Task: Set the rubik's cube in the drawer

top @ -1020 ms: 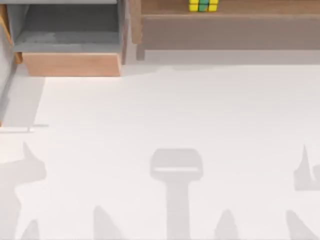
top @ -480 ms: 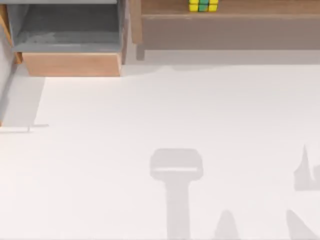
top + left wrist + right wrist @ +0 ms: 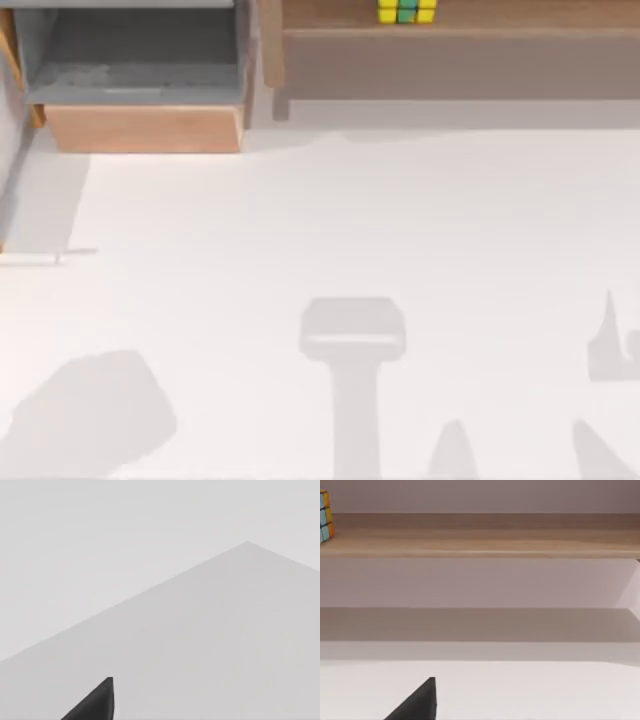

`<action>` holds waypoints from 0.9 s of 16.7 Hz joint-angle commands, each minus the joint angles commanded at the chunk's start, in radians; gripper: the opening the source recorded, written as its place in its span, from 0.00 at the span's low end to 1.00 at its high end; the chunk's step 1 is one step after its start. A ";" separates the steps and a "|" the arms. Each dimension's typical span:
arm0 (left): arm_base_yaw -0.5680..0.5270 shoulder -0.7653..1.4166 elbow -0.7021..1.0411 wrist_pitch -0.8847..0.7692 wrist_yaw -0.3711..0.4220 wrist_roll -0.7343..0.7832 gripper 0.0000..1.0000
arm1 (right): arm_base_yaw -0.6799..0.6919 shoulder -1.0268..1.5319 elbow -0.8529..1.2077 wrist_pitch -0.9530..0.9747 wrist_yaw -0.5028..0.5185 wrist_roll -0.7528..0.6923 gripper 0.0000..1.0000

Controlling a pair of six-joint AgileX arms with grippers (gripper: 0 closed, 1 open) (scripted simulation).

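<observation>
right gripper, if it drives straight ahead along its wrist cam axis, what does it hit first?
Probably nothing on the table: bare tabletop lies ahead, then the open gap under the wooden shelf and the back wall. The rubik's cube sits well off that line. Depth is unclear.

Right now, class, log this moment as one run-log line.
rubik's cube: on brown shelf, untouched | drawer: open, nothing inside | table: arm shadows | task: not started

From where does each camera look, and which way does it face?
Top view: above the table, looking down on drawer, shelf and rubik's cube.
Left wrist view: faces bare table; one dark fingertip.
Right wrist view: faces the shelf; one dark fingertip.
Shared: top and right wrist views show cube and shelf.
</observation>
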 joint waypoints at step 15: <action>2.009 0.873 0.598 0.297 -0.271 -0.002 1.00 | 0.000 0.000 0.000 0.000 0.000 0.000 1.00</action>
